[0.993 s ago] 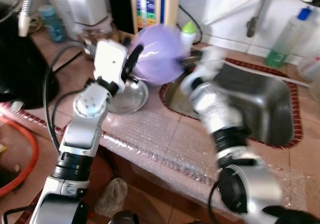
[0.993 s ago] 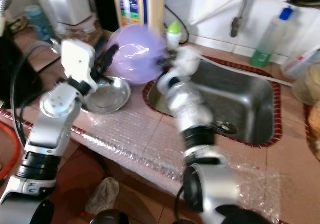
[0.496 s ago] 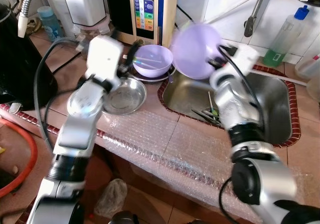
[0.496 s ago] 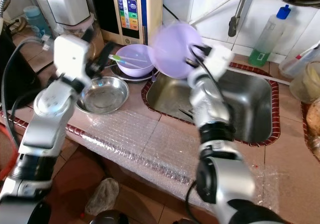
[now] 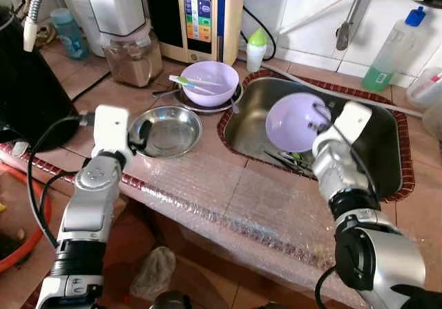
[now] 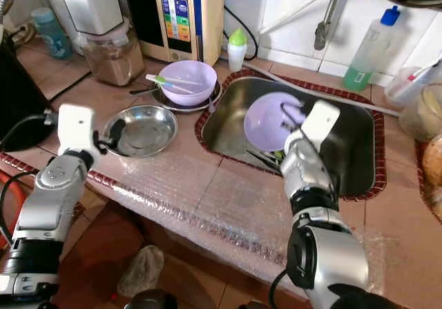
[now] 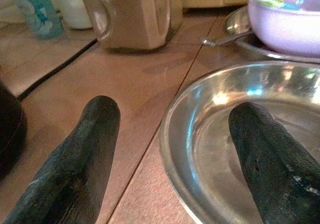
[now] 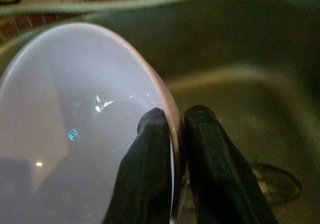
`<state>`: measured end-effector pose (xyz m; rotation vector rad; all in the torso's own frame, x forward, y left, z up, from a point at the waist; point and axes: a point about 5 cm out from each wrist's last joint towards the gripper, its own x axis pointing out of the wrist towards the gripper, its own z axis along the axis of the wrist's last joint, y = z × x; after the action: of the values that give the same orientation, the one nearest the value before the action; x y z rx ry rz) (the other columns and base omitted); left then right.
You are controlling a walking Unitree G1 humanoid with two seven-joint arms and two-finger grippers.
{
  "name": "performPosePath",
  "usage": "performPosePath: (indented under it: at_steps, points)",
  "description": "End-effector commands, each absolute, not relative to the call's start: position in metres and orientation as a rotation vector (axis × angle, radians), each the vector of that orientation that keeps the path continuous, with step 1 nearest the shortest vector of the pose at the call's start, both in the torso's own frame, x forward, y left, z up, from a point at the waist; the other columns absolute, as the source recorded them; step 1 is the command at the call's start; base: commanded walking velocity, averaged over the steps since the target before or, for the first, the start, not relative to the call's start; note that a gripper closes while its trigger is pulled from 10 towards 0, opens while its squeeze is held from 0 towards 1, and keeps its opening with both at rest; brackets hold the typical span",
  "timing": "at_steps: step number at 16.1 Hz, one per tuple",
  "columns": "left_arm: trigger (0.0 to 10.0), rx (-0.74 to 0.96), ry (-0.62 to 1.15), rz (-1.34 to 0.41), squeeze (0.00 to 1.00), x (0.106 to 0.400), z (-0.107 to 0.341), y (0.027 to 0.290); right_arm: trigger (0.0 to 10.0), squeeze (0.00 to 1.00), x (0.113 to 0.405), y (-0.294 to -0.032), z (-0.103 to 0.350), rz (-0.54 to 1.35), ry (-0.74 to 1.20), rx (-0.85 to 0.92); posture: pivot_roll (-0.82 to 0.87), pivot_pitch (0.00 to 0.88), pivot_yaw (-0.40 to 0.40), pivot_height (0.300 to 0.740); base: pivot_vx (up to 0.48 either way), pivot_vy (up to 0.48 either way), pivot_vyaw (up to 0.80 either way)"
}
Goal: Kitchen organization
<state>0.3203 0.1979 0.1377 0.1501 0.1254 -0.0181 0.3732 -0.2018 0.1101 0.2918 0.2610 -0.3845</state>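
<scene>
My right gripper [image 5: 319,114] is shut on the rim of a lilac plastic bowl [image 5: 293,121] and holds it tilted low inside the steel sink [image 5: 376,153]. In the right wrist view the two fingers [image 8: 152,134] pinch the bowl's edge [image 8: 75,108]. My left gripper [image 5: 140,135] is open at the left rim of an empty steel bowl [image 5: 169,130] on the counter. In the left wrist view one finger [image 7: 80,154] is outside the rim and the other over the steel bowl [image 7: 225,149]. A second lilac bowl [image 5: 209,83] holding utensils sits on a steel plate behind it.
Utensils [image 5: 289,160] lie on the sink floor under the held bowl. A blender jar [image 5: 131,59], a water purifier [image 5: 207,12] and a green-capped bottle [image 5: 256,46] line the back. Bubble wrap [image 5: 242,198] covers the counter's front edge. A black pot [image 5: 27,91] stands far left.
My right gripper carried the lilac bowl from above the counter rightward and down into the sink. My left arm drew back and lowered to the steel bowl's rim.
</scene>
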Motion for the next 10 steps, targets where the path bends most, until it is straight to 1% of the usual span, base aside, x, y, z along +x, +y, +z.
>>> performPosePath:
  at_steps: [1, 4, 5, 6, 7, 8, 9, 10]
  points:
    - [10.0, 0.147, 0.143, -0.006, 1.0, 0.322, 0.139, 0.203, 10.0, 1.0, 0.374, -0.202, 0.111, -0.388, 0.25, 0.271, 0.05, 0.0, 0.004, 0.74, 0.0, 0.0, 0.0]
    - [10.0, 0.13, 0.208, 0.01, 1.0, 0.321, 0.132, 0.209, 10.0, 1.0, 0.367, -0.2, 0.096, -0.381, 0.294, 0.27, 0.05, 0.0, 0.007, 0.74, 0.0, 0.0, 0.0]
    - [10.0, 0.106, 0.246, 0.0, 0.16, 0.321, 0.129, 0.21, 10.0, 1.0, 0.364, -0.199, 0.088, -0.358, 0.315, 0.255, 0.05, 0.0, 0.009, 0.74, 0.0, 0.0, 0.0]
    - [10.0, 0.075, 0.277, -0.003, 0.0, 0.321, 0.126, 0.21, 10.0, 1.0, 0.363, -0.196, 0.086, -0.324, 0.316, 0.229, 0.05, 0.0, 0.011, 0.74, 0.0, 0.0, 0.0]
    - [10.0, 0.049, 0.306, -0.013, 0.0, 0.32, 0.122, 0.21, 10.0, 1.0, 0.362, -0.193, 0.085, -0.286, 0.313, 0.185, 0.04, 0.0, 0.011, 0.74, 0.0, 0.0, 0.0]
    - [10.0, -0.02, 0.348, -0.034, 0.0, 0.321, 0.118, 0.208, 10.0, 1.0, 0.361, -0.187, 0.083, -0.203, 0.295, 0.088, 0.04, 0.0, 0.011, 0.74, 0.0, 0.0, 0.0]
    - [10.0, -0.031, 0.354, -0.038, 0.0, 0.322, 0.118, 0.207, 10.0, 1.0, 0.361, -0.185, 0.083, -0.183, 0.291, 0.08, 0.04, 0.0, 0.01, 0.74, 0.0, 0.0, 0.0]
    - [10.0, -0.072, 0.364, -0.058, 0.0, 0.328, 0.119, 0.204, 10.0, 1.0, 0.36, -0.178, 0.082, -0.113, 0.269, 0.041, 0.04, 0.0, 0.014, 0.74, 0.0, 0.0, 0.0]
